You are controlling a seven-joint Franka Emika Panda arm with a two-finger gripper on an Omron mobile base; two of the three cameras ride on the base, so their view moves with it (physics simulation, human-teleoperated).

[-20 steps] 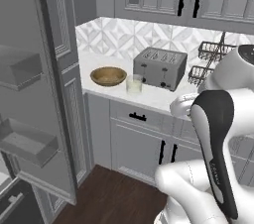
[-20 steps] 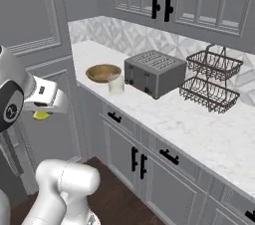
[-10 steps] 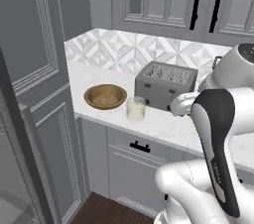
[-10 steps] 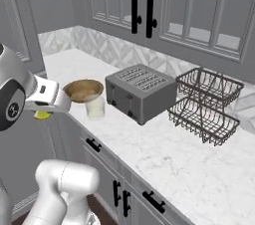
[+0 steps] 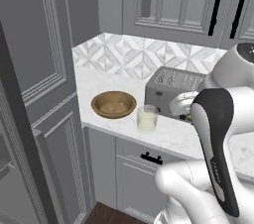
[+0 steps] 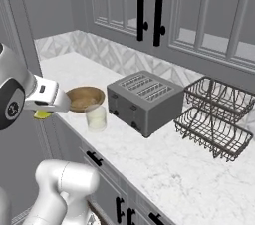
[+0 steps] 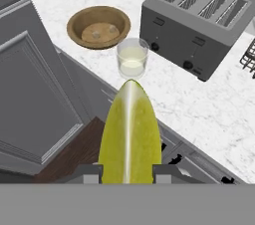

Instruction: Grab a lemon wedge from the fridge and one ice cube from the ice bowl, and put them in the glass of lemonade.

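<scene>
Lemon wedge (image 7: 130,134) sits pinched in the hand (image 7: 127,171), carried clear of the counter (image 7: 209,104). It points toward the glass of lemonade (image 7: 132,58), presumably for dropping in.

The tool (image 7: 127,173) points down and forward — jaws clamped on the lemon wedge (image 7: 130,134).

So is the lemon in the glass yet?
Not yet. The lemon is held in the end effector, out in front of the counter, while the glass beside the bowl holds just lemonade.
</scene>
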